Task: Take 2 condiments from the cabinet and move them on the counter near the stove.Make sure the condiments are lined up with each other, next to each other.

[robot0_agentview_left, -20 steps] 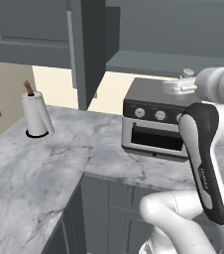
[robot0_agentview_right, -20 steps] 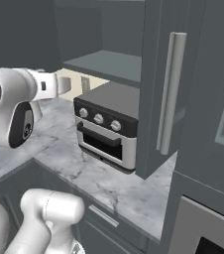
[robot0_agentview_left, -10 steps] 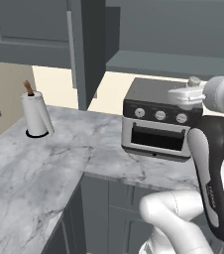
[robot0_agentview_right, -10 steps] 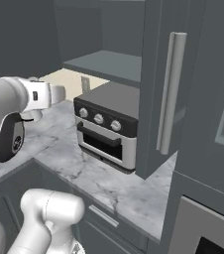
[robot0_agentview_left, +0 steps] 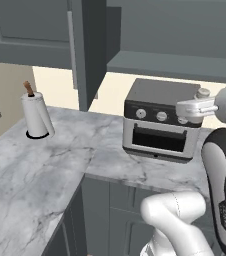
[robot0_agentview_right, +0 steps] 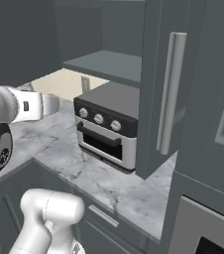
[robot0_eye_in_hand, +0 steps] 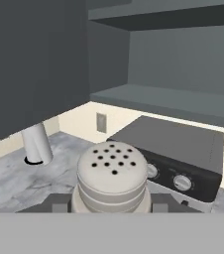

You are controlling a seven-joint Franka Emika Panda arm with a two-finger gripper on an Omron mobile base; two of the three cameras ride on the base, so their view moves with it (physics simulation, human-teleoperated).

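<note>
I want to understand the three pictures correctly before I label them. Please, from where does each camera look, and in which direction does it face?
Left base view: behind the arm on its left, facing forward and down at the counter, paper-towel roll and toaster oven; the white arm rises at lower right.
Right base view: behind on the right, facing the same toaster oven and the cabinet door; the arm rises at lower left.
Hand view: on the hand, looking along the end effector, which is shut on the beige jar.
Both base views share the toaster oven and counter.

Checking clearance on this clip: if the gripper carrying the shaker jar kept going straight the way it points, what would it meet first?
Probably the toaster oven: in the hand view it sits just past the jar in the gripper. Depth is unclear, so it might pass over its top.
</note>
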